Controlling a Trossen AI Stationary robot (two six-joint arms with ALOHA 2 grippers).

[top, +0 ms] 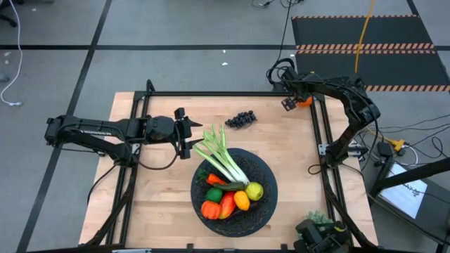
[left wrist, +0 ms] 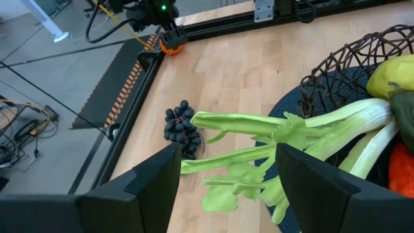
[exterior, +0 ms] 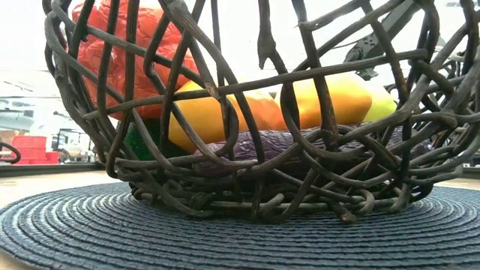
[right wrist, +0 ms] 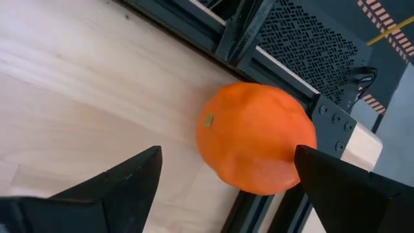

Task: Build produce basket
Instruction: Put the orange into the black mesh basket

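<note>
The black woven basket sits mid-table on a round dark mat. It holds a leek, a carrot, a lime, a red pepper and a lemon. The leek's leaves stick out over the rim. My left gripper hovers open just left of those leaves. Dark grapes lie on the table behind the basket. An orange rests on the table at the far right corner, against the frame rail. My right gripper is open, with one finger on either side of the orange.
Black frame rails run along the table's edges; the orange lies close against the corner of them. A pale-green spiky clump sits at the near right by the rail. Bare wood shows left of the basket and between the grapes and the orange.
</note>
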